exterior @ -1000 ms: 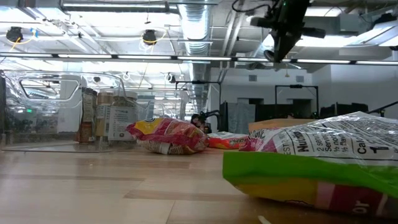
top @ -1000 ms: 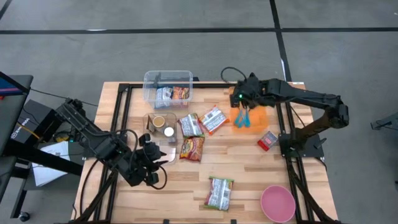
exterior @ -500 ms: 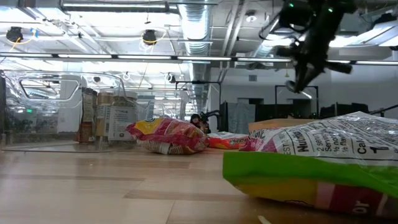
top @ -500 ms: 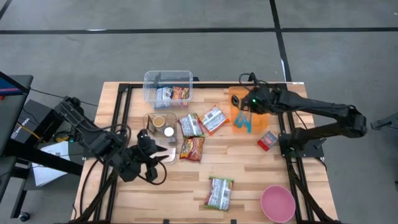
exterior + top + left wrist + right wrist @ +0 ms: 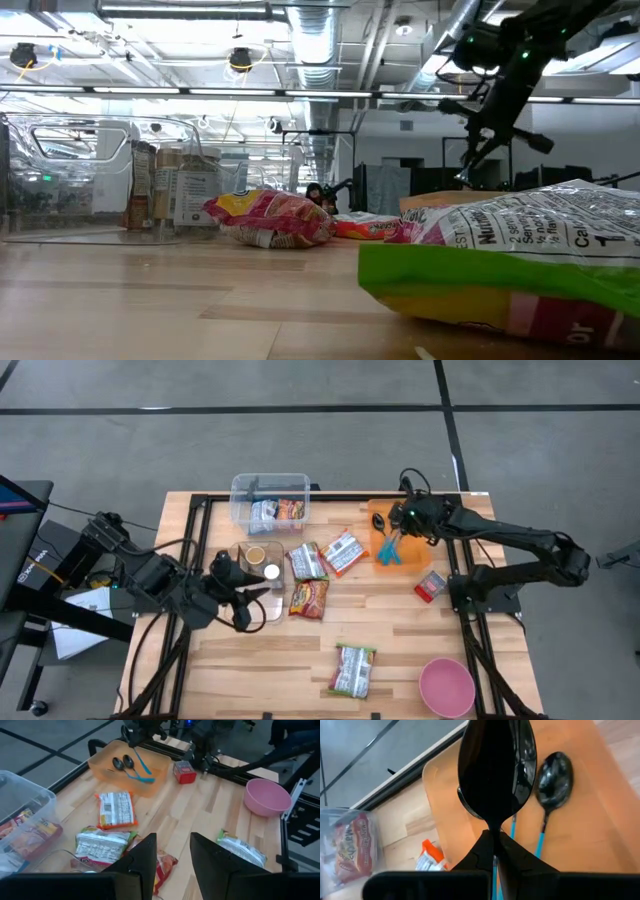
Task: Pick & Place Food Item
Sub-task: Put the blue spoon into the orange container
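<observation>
Several food packets lie flat on the wooden table: a red one (image 5: 310, 598), a green-edged one (image 5: 307, 562), an orange-edged one (image 5: 345, 552), and one near the front edge (image 5: 354, 670). My left gripper (image 5: 258, 595) hovers open beside the red packet, nothing between its fingers (image 5: 145, 865). My right gripper (image 5: 398, 532) is over the orange tray (image 5: 420, 545), shut on a black spoon (image 5: 497, 767) with a blue handle. Two more such spoons (image 5: 128, 762) lie in the tray. My right gripper pinches the spoon's neck (image 5: 494, 832), just behind the black bowl, between its two fingers. The bowl points back toward the wrist and the blue handle sticks out past their tips. The fingers slant down over the tray, and the spoon is lifted clear of it.
A clear bin (image 5: 270, 500) with packets stands at the far edge. A small clear container (image 5: 258, 560) with jars sits by my left gripper. A red box (image 5: 431, 586) lies right of centre, and a pink bowl (image 5: 447, 687) stands at the front right.
My right gripper has come down and toward the table's right edge over the orange tray, rolling as it went. My left gripper has risen and gone toward the far edge, nearer the small clear container.
</observation>
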Tool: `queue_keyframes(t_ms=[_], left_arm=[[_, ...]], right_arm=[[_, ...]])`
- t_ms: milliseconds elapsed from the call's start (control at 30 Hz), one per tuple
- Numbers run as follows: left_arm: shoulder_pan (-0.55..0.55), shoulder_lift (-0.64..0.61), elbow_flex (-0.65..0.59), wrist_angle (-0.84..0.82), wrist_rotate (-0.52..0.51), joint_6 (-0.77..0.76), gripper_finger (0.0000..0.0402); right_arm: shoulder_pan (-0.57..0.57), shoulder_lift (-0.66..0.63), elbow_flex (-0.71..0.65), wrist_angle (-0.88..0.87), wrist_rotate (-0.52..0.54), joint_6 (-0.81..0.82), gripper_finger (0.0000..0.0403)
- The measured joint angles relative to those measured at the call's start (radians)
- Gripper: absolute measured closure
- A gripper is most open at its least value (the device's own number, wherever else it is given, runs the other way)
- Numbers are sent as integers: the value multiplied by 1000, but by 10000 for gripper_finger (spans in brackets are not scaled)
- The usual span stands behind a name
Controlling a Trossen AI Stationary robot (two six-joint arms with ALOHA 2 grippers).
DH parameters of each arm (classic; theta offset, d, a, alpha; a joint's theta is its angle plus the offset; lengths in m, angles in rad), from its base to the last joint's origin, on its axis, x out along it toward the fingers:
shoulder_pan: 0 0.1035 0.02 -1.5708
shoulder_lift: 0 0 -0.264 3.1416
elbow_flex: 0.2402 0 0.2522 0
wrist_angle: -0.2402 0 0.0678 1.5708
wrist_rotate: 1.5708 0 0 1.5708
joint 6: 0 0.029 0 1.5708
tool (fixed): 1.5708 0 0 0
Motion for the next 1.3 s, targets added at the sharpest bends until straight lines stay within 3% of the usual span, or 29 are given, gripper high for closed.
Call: queue_keyframes(t_ms=[600,1300], left_arm=[[20,1,0,23,-1,0,289],[20,1,0,26,0,0,289]], right_arm=[[-128,234,0,117,-154,-156,403],[-148,234,0,163,-163,-221,382]])
